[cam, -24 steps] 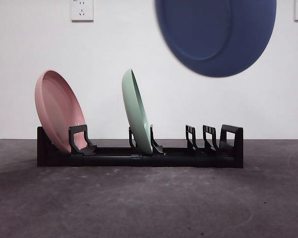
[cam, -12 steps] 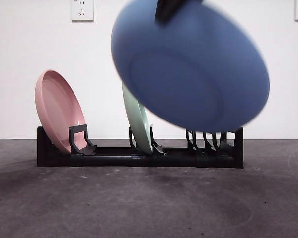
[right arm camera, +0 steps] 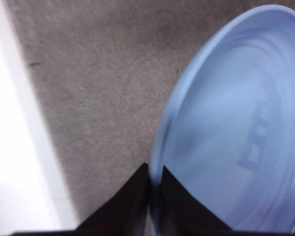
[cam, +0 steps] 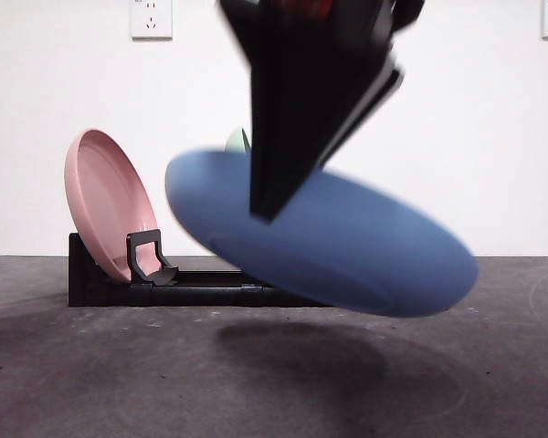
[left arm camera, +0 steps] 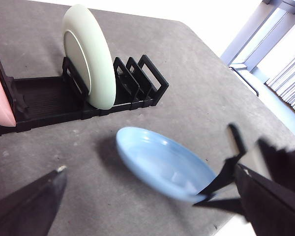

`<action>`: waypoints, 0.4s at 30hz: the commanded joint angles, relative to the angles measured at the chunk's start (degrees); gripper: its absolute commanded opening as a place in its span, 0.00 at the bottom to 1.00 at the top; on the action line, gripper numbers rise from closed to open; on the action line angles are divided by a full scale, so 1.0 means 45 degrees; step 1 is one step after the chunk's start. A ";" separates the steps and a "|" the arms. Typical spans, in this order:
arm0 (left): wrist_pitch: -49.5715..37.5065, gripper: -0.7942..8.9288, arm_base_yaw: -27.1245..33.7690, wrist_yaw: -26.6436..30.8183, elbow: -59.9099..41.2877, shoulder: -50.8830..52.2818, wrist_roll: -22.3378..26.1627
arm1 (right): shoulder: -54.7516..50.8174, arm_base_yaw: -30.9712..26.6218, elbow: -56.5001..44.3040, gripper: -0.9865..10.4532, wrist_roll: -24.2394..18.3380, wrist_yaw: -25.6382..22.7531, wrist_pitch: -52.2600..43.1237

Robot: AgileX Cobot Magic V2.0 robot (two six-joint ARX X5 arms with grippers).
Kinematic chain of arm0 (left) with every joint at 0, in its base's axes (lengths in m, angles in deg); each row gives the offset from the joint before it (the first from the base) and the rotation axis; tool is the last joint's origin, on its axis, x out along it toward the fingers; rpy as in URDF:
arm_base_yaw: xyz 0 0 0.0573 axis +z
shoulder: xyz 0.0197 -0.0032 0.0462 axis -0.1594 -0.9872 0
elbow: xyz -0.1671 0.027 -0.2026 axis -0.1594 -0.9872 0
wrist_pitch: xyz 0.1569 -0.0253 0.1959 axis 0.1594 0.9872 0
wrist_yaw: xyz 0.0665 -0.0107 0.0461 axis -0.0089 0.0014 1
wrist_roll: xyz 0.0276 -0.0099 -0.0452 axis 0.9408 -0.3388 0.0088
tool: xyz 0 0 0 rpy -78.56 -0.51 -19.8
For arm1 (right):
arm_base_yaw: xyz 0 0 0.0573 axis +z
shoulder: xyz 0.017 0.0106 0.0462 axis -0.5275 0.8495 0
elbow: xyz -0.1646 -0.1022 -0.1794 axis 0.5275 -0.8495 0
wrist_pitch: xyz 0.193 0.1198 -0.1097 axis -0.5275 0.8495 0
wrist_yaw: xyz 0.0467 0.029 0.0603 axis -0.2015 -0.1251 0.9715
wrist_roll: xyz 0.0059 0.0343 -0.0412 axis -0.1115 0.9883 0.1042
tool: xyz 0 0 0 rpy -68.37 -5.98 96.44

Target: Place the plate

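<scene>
A blue plate [cam: 356, 251] hangs tilted, almost flat, just above the table in front of the black rack [cam: 100, 285]. My right gripper [cam: 267, 208] comes down from above and is shut on the plate's rim; the right wrist view shows the right gripper [right arm camera: 155, 171] pinching the edge of the blue plate [right arm camera: 236, 128]. In the left wrist view the blue plate [left arm camera: 160, 160] hovers on the near side of the rack [left arm camera: 44, 98]. My left gripper [left arm camera: 150, 172] stands open and apart from it, holding nothing.
A pink plate [cam: 105, 205] leans in the rack's left end slot, and a green plate [left arm camera: 91, 54] stands in a middle slot, mostly hidden in the front view. Several slots [left arm camera: 137, 73] beside the green plate hold nothing. The table's edge [left arm camera: 246, 83] runs nearby.
The blue plate came down from high on the right toward the left and tipped from facing the camera to nearly flat. The right gripper dropped into the front view with it.
</scene>
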 commanded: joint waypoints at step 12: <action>-0.0112 0.66 -0.0034 -0.0019 0.0233 -0.0078 0.0238 | 0.3041 0.1190 0.0073 0.10 0.0219 -0.1962 -0.1836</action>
